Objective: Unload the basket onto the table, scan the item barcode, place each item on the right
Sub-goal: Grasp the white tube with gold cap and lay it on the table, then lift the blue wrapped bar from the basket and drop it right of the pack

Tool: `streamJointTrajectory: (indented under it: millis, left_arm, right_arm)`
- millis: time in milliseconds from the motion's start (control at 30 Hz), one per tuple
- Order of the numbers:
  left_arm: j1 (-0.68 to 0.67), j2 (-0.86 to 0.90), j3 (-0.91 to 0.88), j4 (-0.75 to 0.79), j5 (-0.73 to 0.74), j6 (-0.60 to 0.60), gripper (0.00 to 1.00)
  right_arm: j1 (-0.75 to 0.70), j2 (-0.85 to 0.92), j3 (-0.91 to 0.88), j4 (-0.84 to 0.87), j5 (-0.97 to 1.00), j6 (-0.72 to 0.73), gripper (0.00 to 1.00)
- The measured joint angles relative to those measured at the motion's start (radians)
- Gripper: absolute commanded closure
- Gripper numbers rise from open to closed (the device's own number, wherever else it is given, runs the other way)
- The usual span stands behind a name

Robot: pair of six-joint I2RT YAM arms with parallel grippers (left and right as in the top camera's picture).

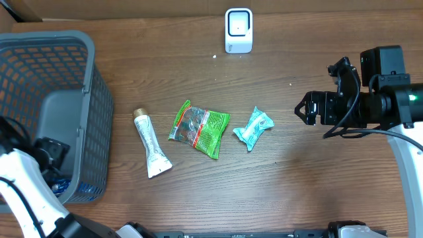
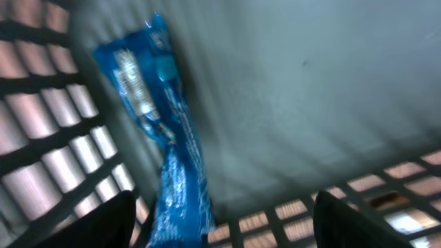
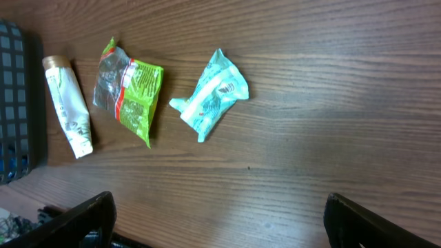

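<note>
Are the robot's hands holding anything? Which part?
Nothing is held. The left hand is open above the blue packet in the basket; the right hand is open and empty.

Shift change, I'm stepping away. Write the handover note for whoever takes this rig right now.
Left gripper: open, down inside the grey basket, beside the blue packet on the basket floor, not gripping it.
Right gripper: open and empty, above the table, right of the teal packet.
Items: white tube, green packet and teal packet lie in a row; scanner stands at the far edge.
Done: one packet is in the basket.
Left: apparently the three items on the table.
</note>
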Motion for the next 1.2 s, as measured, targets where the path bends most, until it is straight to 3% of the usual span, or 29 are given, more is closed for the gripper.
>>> streamJointTrajectory:
  millis: [267, 300, 333, 367, 400, 633, 767, 1033, 1133, 1200]
  left_arm:
    - [0.0, 0.036, -0.29, 0.257, -0.003, -0.008, 0.32]
    - [0.0, 0.052, -0.306, 0.274, -0.009, -0.009, 0.41]
    - [0.0, 0.076, -0.325, 0.291, -0.013, -0.011, 0.59]
    - [0.0, 0.101, -0.338, 0.302, -0.019, -0.01, 0.88]
    - [0.0, 0.116, -0.341, 0.304, -0.016, -0.017, 0.96]
    - [0.0, 0.131, -0.317, 0.317, -0.011, -0.015, 0.96]
    - [0.003, 0.175, -0.188, 0.195, 0.067, -0.005, 0.96]
    - [-0.028, 0.17, 0.504, -0.106, 0.243, 0.106, 0.96]
    - [-0.131, 0.127, 0.681, -0.146, 0.272, 0.159, 0.96]
    - [-0.298, 0.072, 0.742, -0.159, 0.288, 0.199, 0.95]
  right_arm:
    - [0.0, 0.0, 0.0, 0.0, 0.0, 0.0, 0.03]
    - [0.0, 0.0, 0.0, 0.001, 0.0, 0.0, 0.03]
    - [0.0, 0.0, 0.0, 0.0, 0.0, 0.0, 0.03]
    - [0.0, 0.0, 0.0, 0.001, 0.0, 0.0, 0.03]
    - [0.0, 0.0, 0.0, 0.001, 0.0, -0.001, 0.03]
    - [0.0, 0.0, 0.0, 0.001, 0.0, 0.0, 0.03]
    - [0.0, 0.0, 0.0, 0.0, 0.0, 0.0, 0.03]
    - [0.0, 0.0, 0.0, 0.009, 0.0, 0.0, 0.04]
    - [-0.002, 0.0, 0.0, 0.044, 0.0, 0.002, 0.04]
    - [-0.016, 0.0, 0.0, 0.069, 0.0, 0.008, 0.04]
